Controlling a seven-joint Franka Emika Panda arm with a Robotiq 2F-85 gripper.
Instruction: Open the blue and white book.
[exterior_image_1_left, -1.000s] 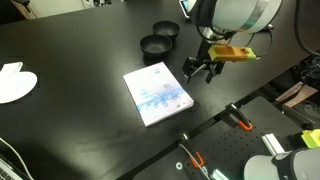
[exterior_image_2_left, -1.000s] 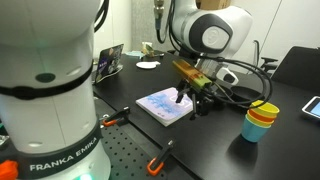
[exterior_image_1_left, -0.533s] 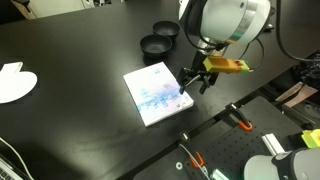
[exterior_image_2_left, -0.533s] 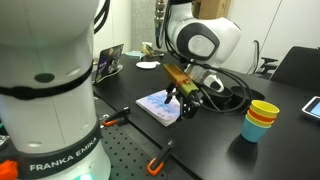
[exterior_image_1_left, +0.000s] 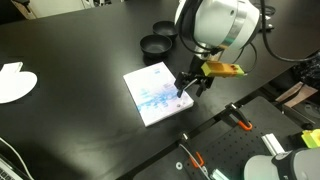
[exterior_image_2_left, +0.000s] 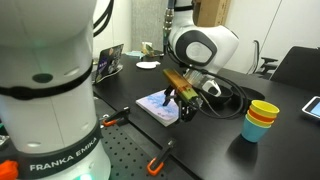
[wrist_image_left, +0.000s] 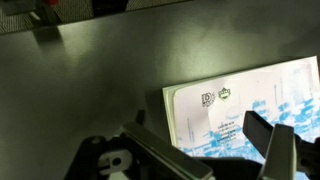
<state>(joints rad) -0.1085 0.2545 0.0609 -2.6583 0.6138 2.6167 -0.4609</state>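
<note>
One edge of the closed blue and white book (exterior_image_1_left: 155, 95) is overhung by the gripper (exterior_image_1_left: 187, 89), held open and empty, apparently so the cover can be caught.

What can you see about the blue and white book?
The book is thin and rectangular, with a soft-looking white cover splotched light blue and small logos near one edge. It lies flat and closed on the black table. The open gripper hovers at one edge; I cannot tell if it touches.
</note>
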